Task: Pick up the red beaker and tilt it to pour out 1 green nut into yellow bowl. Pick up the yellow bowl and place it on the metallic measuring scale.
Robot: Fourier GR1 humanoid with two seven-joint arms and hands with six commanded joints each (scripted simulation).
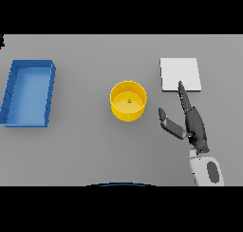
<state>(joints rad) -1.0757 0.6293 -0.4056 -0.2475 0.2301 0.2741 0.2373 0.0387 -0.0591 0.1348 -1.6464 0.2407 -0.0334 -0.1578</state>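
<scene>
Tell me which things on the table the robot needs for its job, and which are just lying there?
Needed: yellow bowl holding a green nut; metallic measuring scale; right hand, open.
Just lying there: blue tray.

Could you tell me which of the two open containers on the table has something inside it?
The round yellow bowl at the centre: a small green nut lies in it. The rectangular blue tray on the left shows only bare floor.
</scene>
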